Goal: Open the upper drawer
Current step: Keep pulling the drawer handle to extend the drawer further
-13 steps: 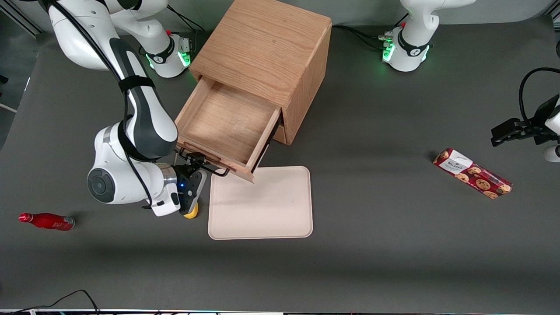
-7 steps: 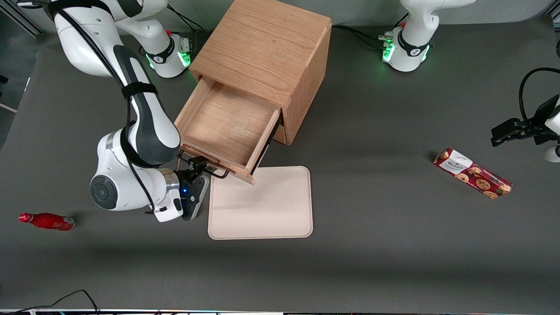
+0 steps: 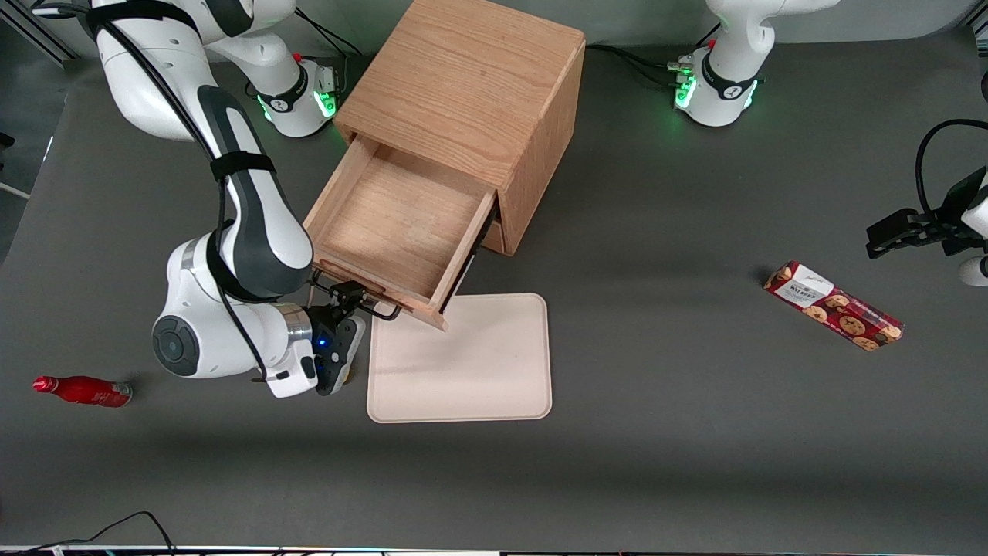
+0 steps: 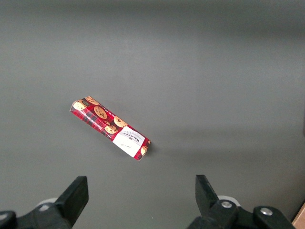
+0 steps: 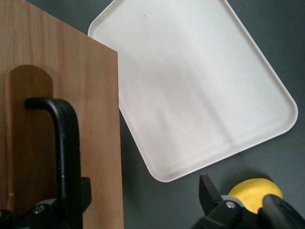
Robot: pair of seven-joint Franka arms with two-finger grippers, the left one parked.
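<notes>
Dark grey table (image 3: 656, 463) in the front view held the oak cabinet (image 3: 471, 85), its upper drawer (image 3: 394, 224) pulled well out over a cream tray (image 3: 471, 371). Gripper (image 3: 349, 297) sat at the bar handle (image 3: 370, 305). Wrist view: handle (image 5: 66, 157) stood between spread fingers (image 5: 209, 195), not clamped.

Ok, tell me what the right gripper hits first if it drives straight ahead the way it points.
Probably the upper drawer's front: the open gripper sits at its handle, one finger beside the bar. The other finger looks clear of the front's edge; depth is unclear.
</notes>
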